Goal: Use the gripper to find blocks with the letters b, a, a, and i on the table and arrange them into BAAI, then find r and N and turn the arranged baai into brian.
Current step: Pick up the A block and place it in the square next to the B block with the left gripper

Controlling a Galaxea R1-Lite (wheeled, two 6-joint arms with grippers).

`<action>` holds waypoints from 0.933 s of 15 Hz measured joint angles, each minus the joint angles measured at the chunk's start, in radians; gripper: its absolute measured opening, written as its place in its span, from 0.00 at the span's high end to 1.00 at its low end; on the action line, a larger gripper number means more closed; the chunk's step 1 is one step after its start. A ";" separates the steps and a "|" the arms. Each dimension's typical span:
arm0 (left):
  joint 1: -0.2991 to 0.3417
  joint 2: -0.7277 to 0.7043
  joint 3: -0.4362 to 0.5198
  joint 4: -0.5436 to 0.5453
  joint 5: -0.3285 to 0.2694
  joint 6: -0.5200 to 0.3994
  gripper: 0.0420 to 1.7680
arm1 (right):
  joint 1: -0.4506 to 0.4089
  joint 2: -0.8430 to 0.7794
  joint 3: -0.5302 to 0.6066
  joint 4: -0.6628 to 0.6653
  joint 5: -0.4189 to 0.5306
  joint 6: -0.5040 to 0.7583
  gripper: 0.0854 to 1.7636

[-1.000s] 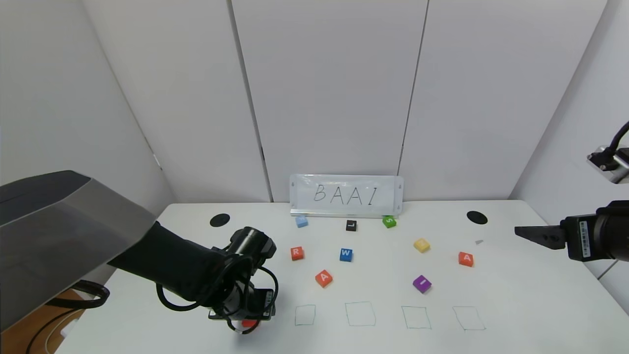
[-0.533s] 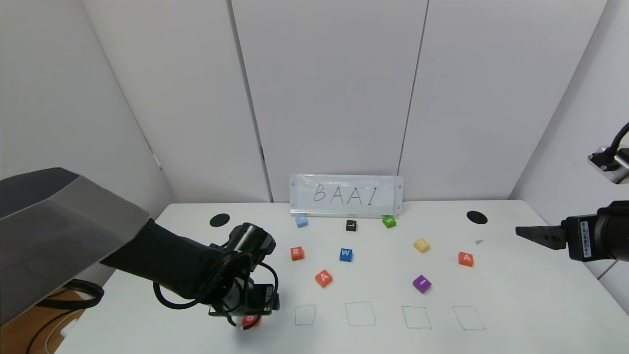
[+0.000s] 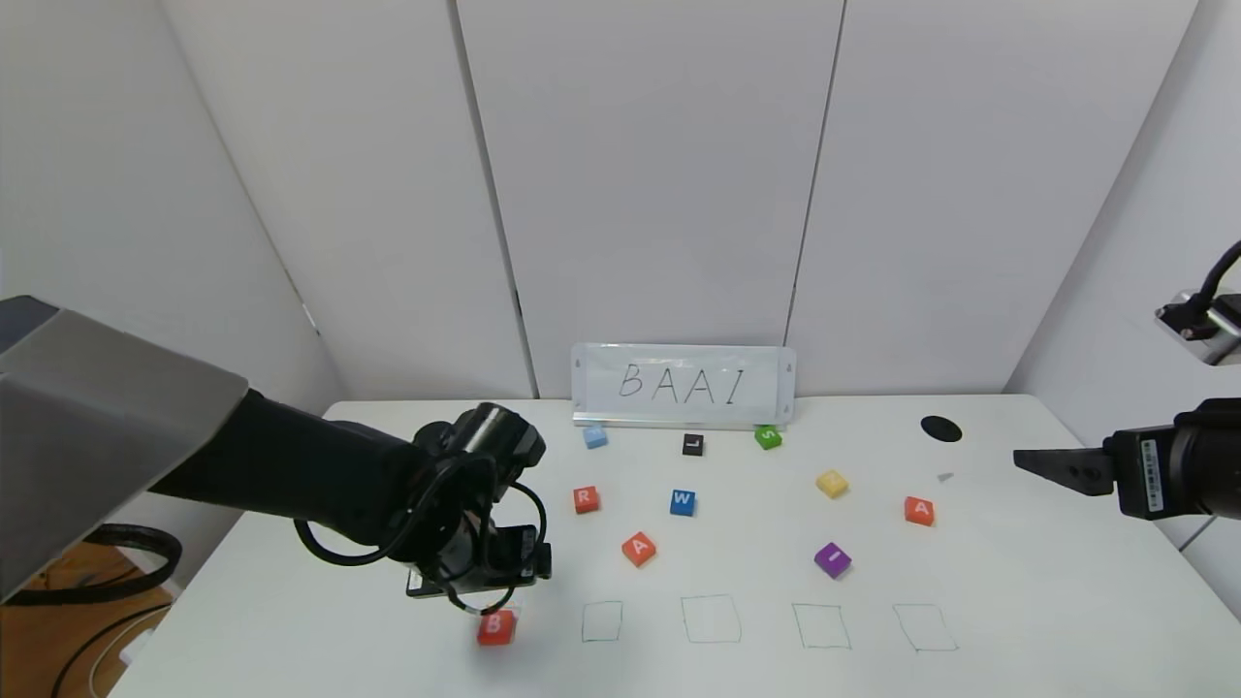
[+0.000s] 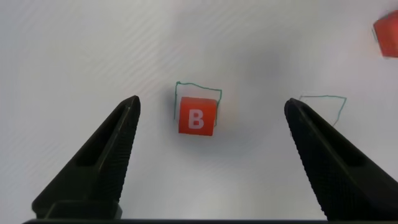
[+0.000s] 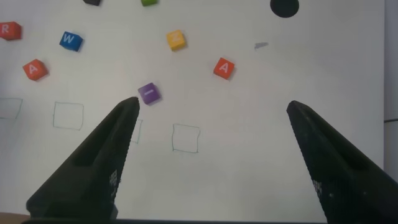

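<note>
The orange-red B block (image 3: pixel 495 626) lies on the table (image 3: pixel 1018 582) at the front left, inside a pen-drawn square (image 4: pixel 199 87) in the left wrist view, where the B block (image 4: pixel 198 117) faces up. My left gripper (image 3: pixel 475 593) hangs just above it, open and empty (image 4: pixel 212 104). One A block (image 3: pixel 638 549) lies mid-table, the other A block (image 3: pixel 919 511) at the right. The purple I block (image 3: pixel 832 559) lies front right. The orange-red R block (image 3: pixel 586 499) lies behind the left A. My right gripper (image 3: pixel 1030 460) is open and empty above the right edge (image 5: pixel 212 106).
Several empty drawn squares (image 3: pixel 711 618) line the front. A blue W cube (image 3: pixel 683 501), a yellow cube (image 3: pixel 832 483), a light blue cube (image 3: pixel 595 436), a black L cube (image 3: pixel 692 445) and a green S cube (image 3: pixel 768 437) lie behind. A BAAI sign (image 3: pixel 683 385) stands at the back.
My left gripper has let go of the B block and risen away from it; the block now rests on the table. The right arm has not moved.
</note>
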 joint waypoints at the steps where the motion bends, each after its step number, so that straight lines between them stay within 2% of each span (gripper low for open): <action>1: -0.001 0.001 -0.041 0.045 0.000 -0.035 0.06 | 0.001 -0.001 0.000 0.000 -0.001 0.000 0.03; 5: -0.016 0.021 -0.200 0.191 -0.003 -0.109 0.05 | 0.003 -0.004 0.000 0.001 -0.001 0.000 0.03; 7: -0.041 0.034 -0.245 0.206 -0.005 -0.120 0.05 | 0.003 -0.005 0.000 0.001 -0.003 0.000 0.03; 14: -0.129 0.095 -0.403 0.358 -0.001 -0.328 0.04 | 0.011 -0.005 0.004 -0.003 -0.013 -0.001 0.03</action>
